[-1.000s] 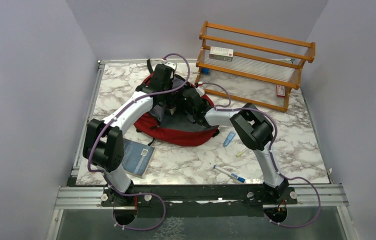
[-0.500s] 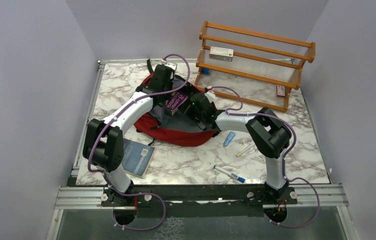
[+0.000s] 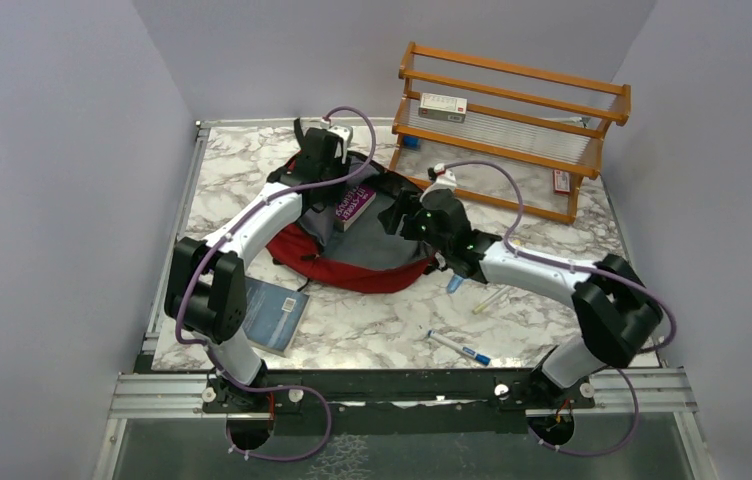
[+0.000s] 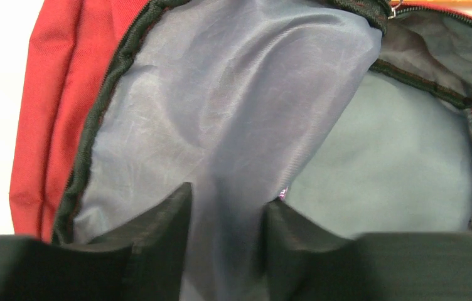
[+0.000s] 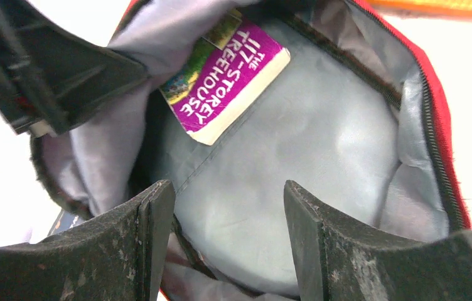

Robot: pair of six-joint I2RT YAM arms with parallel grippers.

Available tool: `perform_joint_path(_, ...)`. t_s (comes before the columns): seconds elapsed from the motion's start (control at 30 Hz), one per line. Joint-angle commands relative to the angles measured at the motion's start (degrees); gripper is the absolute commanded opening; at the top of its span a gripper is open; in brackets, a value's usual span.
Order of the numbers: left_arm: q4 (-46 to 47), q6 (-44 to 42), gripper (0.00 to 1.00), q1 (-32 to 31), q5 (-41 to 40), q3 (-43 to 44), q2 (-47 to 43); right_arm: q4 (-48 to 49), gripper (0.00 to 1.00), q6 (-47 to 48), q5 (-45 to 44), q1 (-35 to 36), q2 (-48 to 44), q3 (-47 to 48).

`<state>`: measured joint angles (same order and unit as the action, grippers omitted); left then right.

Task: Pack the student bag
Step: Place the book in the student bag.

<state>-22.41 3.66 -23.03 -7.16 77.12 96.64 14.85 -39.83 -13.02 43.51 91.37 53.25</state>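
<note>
The student bag [image 3: 352,268], dark red with grey lining, lies open in the middle of the table. A purple book [image 3: 354,205] titled "The 117-Storey Treehouse" [image 5: 224,78] rests inside it against the lining. My left gripper [image 3: 328,196] hangs over the bag's left flap. Its jaws [image 4: 228,194] stand apart, with a fold of grey lining [image 4: 233,113] running between them. My right gripper [image 3: 399,214] hovers open over the bag's right side, above bare lining [image 5: 296,144], with nothing between its fingers [image 5: 228,185]. The left gripper [image 5: 45,69] also shows in the right wrist view.
A wooden rack [image 3: 512,130] stands at the back right with a white box [image 3: 443,106] on its shelf. A blue notebook [image 3: 274,312] lies by the left arm. A pen [image 3: 460,349], a yellowish stick [image 3: 487,300] and a small blue item [image 3: 459,277] lie right of the bag.
My right arm has pulled back to the right, out of the bag, leaving the purple book inside. The left jaws, shut on the lining before, have come apart.
</note>
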Motion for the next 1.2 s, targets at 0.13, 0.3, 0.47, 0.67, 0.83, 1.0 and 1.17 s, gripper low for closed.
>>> perform_joint_path(0.13, 1.4, 3.4, 0.65, 1.0, 4.5, -1.3, -7.2, -5.9, 0.68, 9.3, 1.7, 0.1, -13.9, -5.6)
perform_joint_path(0.3, 1.8, 8.9, 0.71, 3.5, 5.4, -8.2, -15.4, -7.5, 0.67, 10.1, 7.0, 0.8, -18.9, -7.2)
perform_joint_path(0.47, -0.5, 20.8, 0.75, 8.3, 2.7, -16.7, -26.4, -8.7, 0.66, 10.6, 10.6, 4.4, -20.4, -7.0)
perform_joint_path(0.67, -16.3, 39.8, 0.76, 10.5, -9.2, -23.7, -39.8, -9.7, 0.66, 10.4, 11.8, 10.2, -18.2, -5.0)
perform_joint_path(0.83, -27.5, 55.4, 0.77, 10.5, -12.1, -29.4, -48.7, -7.1, 0.65, 8.9, 13.9, 12.4, -15.5, -5.0)
perform_joint_path(1.0, -34.9, 64.7, 0.78, 10.5, -14.2, -34.6, -53.3, -7.1, 0.65, 8.7, 15.5, 13.2, -13.8, -4.5)
perform_joint_path(1.17, -39.5, 69.2, 0.78, 10.4, -17.0, -36.9, -53.3, -7.5, 0.65, 8.7, 15.4, 13.3, -13.6, -5.3)
